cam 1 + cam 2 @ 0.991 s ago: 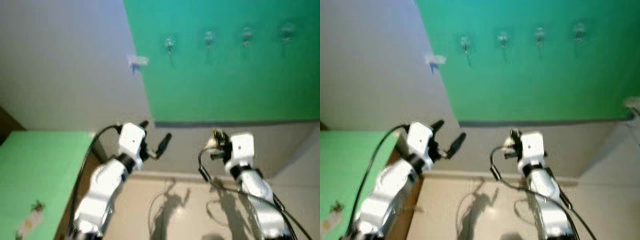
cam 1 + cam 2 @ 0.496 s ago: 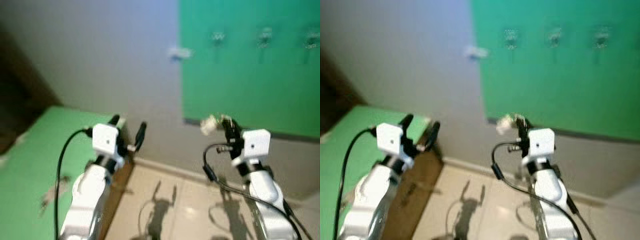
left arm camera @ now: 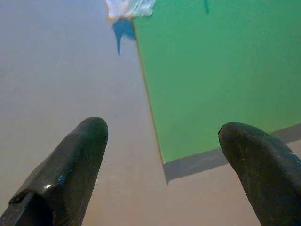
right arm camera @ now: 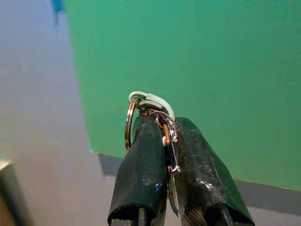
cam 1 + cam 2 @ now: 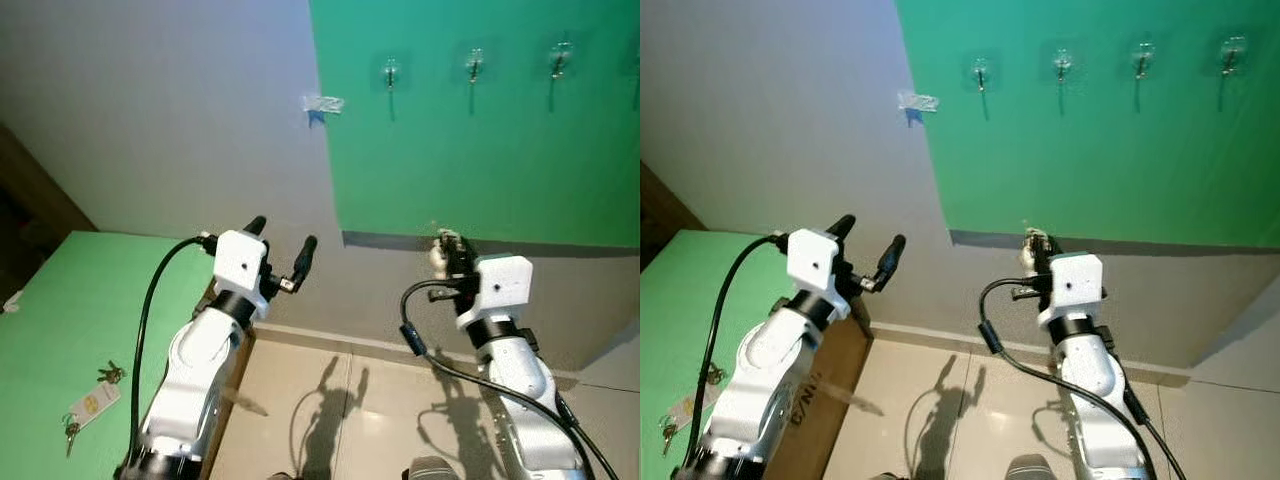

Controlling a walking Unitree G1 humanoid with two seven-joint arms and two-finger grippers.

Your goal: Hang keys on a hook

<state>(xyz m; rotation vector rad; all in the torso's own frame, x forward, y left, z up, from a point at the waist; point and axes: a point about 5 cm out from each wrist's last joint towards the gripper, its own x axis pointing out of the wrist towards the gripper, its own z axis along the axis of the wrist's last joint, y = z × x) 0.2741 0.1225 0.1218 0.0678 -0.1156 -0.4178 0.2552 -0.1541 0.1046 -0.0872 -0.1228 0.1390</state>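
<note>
Closest to me, my right gripper (image 4: 162, 134) is raised in front of my chest with its two black fingers (image 4: 141, 165) pinched together on the keys (image 4: 146, 109), so that a brass-coloured ring and a pale clip poke out past the fingertips. In the head views the same bunch shows as a small pale lump at the tip of that gripper (image 5: 447, 250), held up before the wall and below the green panel. My left gripper (image 5: 281, 245) is raised beside it, well apart from it, with its fingers (image 3: 70, 165) spread wide and nothing between them. Down to my left lies a green table (image 5: 60, 330), and on it a second set of keys with a white tag (image 5: 88, 405), near its front part. Beyond my arms the pale tiled floor (image 5: 330, 400) meets a grey wall (image 5: 150, 110). Farther up, a green panel (image 5: 480, 150) covers the right part of the wall, and along its top runs a row of hooks (image 5: 391, 73), each on a clear pad. Just left of the panel's edge a small clear piece (image 5: 323, 103) is stuck to the grey wall.
</note>
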